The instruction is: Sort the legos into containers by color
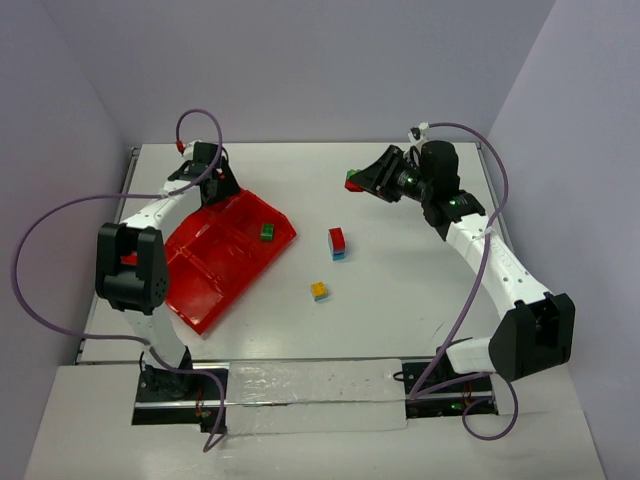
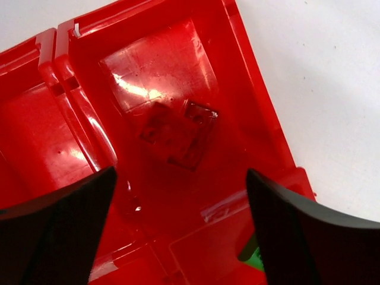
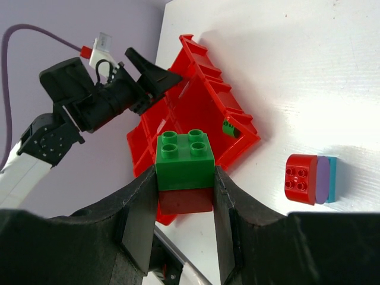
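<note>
**Left drop looks done, right arm holds a two-colour stack to split**

- The left black two-finger gripper [image 1: 208, 182] is over the far-left corner compartment of the glossy red plastic divided tray [image 1: 200, 285]. Its jaws are spread wide with nothing between them.
- Left wrist view: a dark red squarish shape [image 2: 178, 135] lies on the compartment floor right below the jaws. It is probably a red brick, but it is hard to separate from the glossy red floor.
- A small green studded brick [image 1: 268, 231] sits alone in the tray's far-right compartment.
- A yellow-on-blue stacked brick [image 1: 319, 291] is loose on the white table, near the tray's right side.
- A red, purple and teal stacked brick [image 1: 337, 243] is also loose, further back. Neither is sorted yet.
- The right black two-finger gripper [image 3: 184, 177] is raised over the far middle of the table, well apart from the tray. Its jaws are clamped on a green-over-red brick stack [image 3: 184, 155], studs up.

Step in hand (judgement): mid-sort, with the right arm carrying a mixed-colour piece.

Next move calls for separating green from red. The free left gripper could likely grip one half while the right holds the other. Green then goes in with the green brick and red into the far-left compartment. Risk: the small halves could slip during the pull.
</note>
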